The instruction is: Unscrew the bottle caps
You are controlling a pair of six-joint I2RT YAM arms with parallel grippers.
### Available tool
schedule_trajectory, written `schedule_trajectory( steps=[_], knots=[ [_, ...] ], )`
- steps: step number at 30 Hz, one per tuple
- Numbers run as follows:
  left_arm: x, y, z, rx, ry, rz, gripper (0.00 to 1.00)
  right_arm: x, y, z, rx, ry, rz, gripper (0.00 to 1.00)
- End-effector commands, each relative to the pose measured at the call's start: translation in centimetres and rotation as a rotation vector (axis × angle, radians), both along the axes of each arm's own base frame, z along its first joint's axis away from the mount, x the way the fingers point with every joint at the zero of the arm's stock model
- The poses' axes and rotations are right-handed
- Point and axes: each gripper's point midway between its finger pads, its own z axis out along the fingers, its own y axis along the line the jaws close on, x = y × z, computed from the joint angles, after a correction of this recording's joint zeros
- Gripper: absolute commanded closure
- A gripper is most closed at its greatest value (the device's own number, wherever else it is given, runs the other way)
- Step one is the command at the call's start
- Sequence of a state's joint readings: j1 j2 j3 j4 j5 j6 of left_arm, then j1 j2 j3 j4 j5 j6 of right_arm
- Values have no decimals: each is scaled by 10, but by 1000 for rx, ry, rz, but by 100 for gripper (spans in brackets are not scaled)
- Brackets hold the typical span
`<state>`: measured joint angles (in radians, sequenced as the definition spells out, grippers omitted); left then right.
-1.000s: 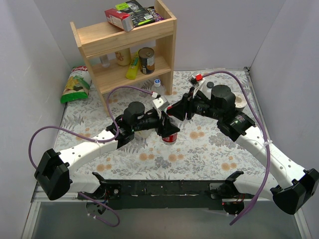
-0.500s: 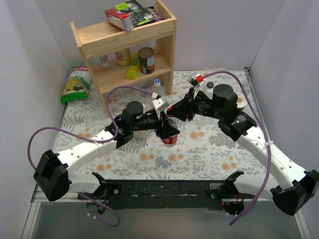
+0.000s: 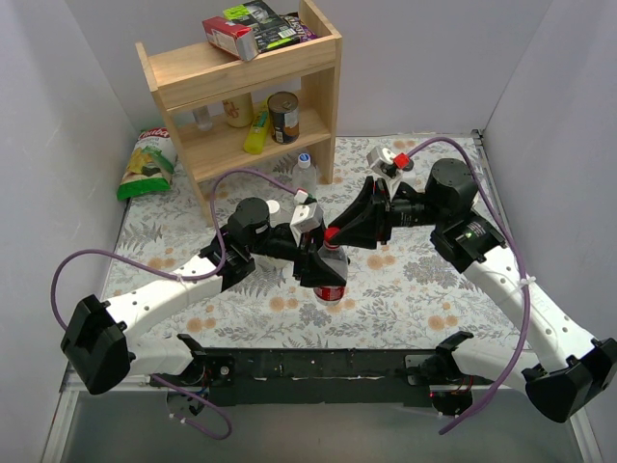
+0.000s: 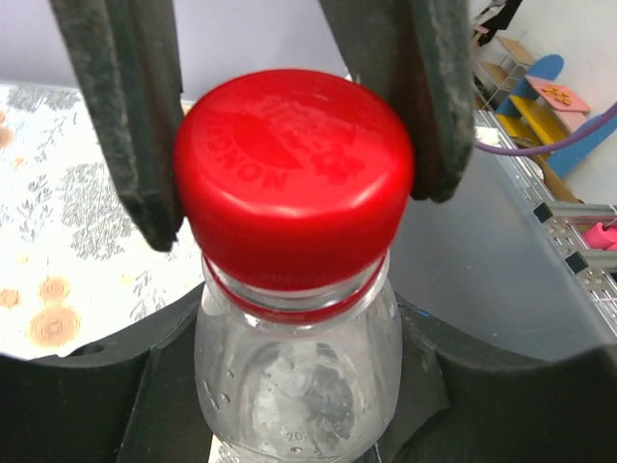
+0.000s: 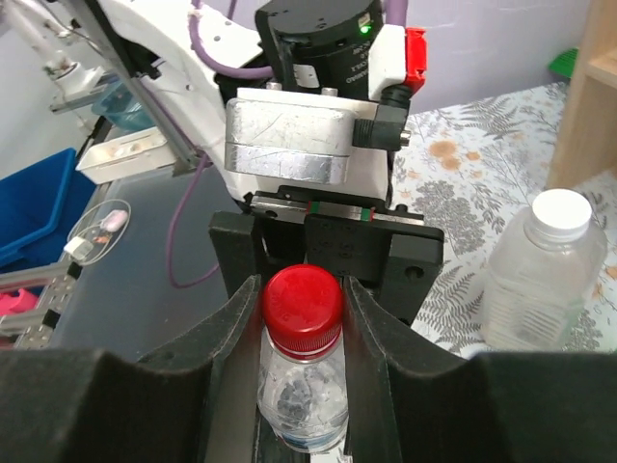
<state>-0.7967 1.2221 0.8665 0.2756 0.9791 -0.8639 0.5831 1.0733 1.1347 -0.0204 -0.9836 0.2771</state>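
The small clear red-labelled bottle is held off upright over the middle of the table. My left gripper is shut on its body; in the left wrist view the bottle sits between my black fingers. Its red cap is on the neck. My right gripper is shut on the red cap, one finger pressed to each side. The right gripper's fingers show flanking the cap in the left wrist view.
A slim clear bottle with a blue cap stands by the wooden shelf. A clear bottle with a white cap stands just beyond the left arm. A green chips bag lies at the far left.
The bottle has come out from under the grippers and its red cap now shows. The left gripper has shifted down the bottle, and the right arm has risen a little, fingers on the cap.
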Motion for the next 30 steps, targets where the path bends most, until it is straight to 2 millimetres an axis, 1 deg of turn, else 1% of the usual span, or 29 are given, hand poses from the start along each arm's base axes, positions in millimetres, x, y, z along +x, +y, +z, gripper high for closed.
schedule_trajectory(
  steps=[1,3,6,9,10,11,12,13,14,15,16,18,19,21,22,23,25,26,27,28,29,30],
  knots=[
    [-11,0,27,-79,-78,-67,73,-15,-10,30,93,-97,62,99],
    [-5,-2,21,-60,-68,-45,72,-16,-14,39,118,-115,50,99],
    [3,-6,17,-45,-59,-1,72,-12,-20,49,138,-130,0,99],
    [10,-7,13,-29,-55,33,72,-3,-27,55,144,-125,-77,99],
    [12,-8,12,-26,-53,43,72,3,-28,58,148,-124,-121,99],
    [18,-9,12,-25,-57,83,72,11,-32,57,140,-115,-170,99],
    [22,-8,11,-19,-56,107,72,16,-37,64,139,-152,-220,99],
    [27,-8,13,-20,-72,141,72,35,-44,50,81,-83,-343,99],
    [31,-7,13,-15,-78,171,72,47,-52,46,53,-72,-426,99],
    [43,-6,10,-3,-80,241,72,56,-59,43,31,-71,-497,99],
    [47,-5,12,-5,-91,267,72,76,-73,25,-32,-31,-638,99],
    [56,-1,14,-5,-104,334,72,91,-89,7,-81,-2,-753,99],
    [57,0,15,-8,-108,349,72,101,-98,-18,-127,43,-821,99],
    [58,1,16,-15,-112,361,72,113,-111,-41,-164,93,-901,99],
    [58,2,17,-17,-114,369,72,119,-119,-69,-207,144,-950,99],
    [59,2,17,-16,-113,372,71,127,-130,-80,-218,164,-997,99],
    [60,0,14,-9,-107,376,71,135,-144,-106,-256,214,-1063,99],
    [60,0,16,-10,-105,378,71,141,-156,-130,-281,255,-1109,99],
    [59,-1,12,-3,-100,373,71,145,-162,-140,-290,266,-1139,99],
    [59,-1,14,-5,-100,373,71,150,-172,-150,-301,273,-1193,99],
    [58,-2,13,-5,-97,369,71,151,-183,-176,-336,313,-1234,99],
    [56,-3,14,-8,-99,366,71,159,-192,-181,-328,300,-1282,99]
  ],
)
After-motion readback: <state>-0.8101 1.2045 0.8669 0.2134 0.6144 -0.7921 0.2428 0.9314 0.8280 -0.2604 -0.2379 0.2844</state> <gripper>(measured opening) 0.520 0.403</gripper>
